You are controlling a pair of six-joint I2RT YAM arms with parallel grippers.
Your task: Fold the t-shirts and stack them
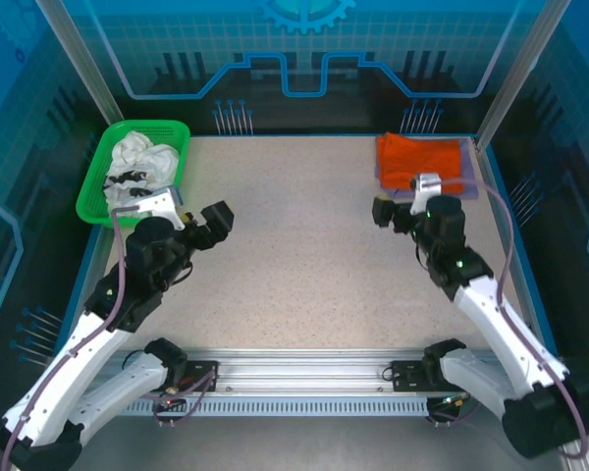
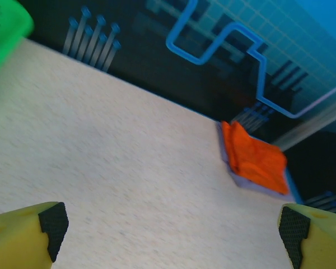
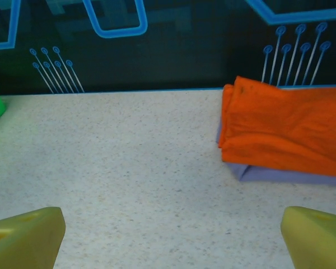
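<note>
The orange t-shirt is covering most of the lavender t-shirt, both running off the right wrist view's edge.

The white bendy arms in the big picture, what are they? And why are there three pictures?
They are two robot arms, each ending in a two-finger gripper. The big picture looks down from above; the other two come from cameras on the wrists, so yellow fingertips show at the bottom. On the table, a folded orange t-shirt lies on a lavender t-shirt. A green basket holds white t-shirts. The left gripper and right gripper are open, holding nothing.
</note>
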